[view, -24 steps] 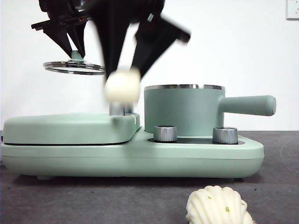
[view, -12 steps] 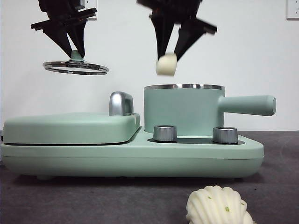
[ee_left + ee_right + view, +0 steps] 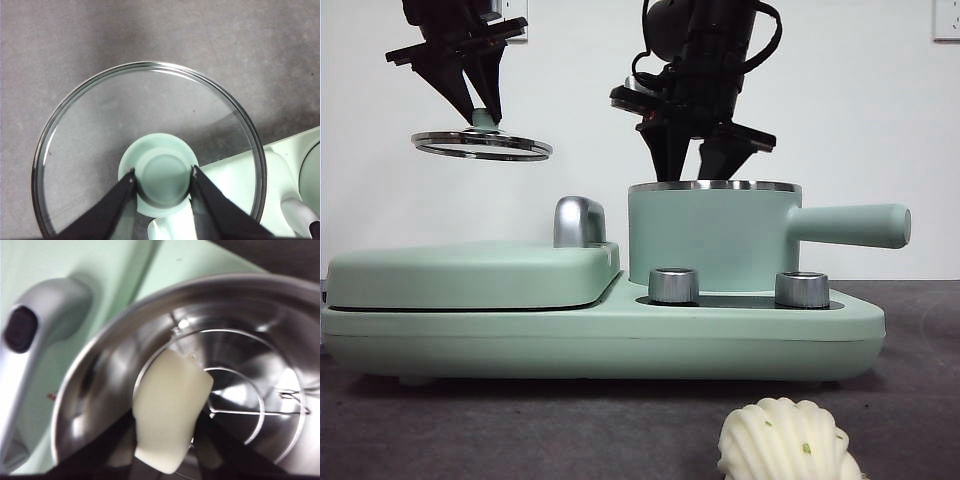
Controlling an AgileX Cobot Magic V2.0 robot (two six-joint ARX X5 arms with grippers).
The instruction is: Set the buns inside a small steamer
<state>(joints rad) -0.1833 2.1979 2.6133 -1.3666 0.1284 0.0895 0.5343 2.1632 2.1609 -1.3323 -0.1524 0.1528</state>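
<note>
The small steamer (image 3: 712,236) stands lidless on the mint-green appliance, its handle pointing right. My right gripper (image 3: 686,172) reaches down into its mouth, opening around the smooth bun (image 3: 169,416), which is inside the steel pot (image 3: 100,375) above the wire rack. From the front the bun is hidden behind the steamer's wall. My left gripper (image 3: 480,112) is shut on the green knob (image 3: 162,180) of the glass lid (image 3: 482,146) and holds it in the air at the upper left. The ridged bun (image 3: 786,442) lies on the table in front.
The flat griddle lid (image 3: 470,272) with its chrome handle (image 3: 578,222) sits left of the steamer. Two steel knobs (image 3: 674,285) stand on the appliance base (image 3: 620,340) in front of the pot. The chrome handle also shows in the right wrist view (image 3: 35,330).
My right gripper has carried the smooth bun up, to the right and down into the steamer's mouth. The left gripper and the lid have not moved.
</note>
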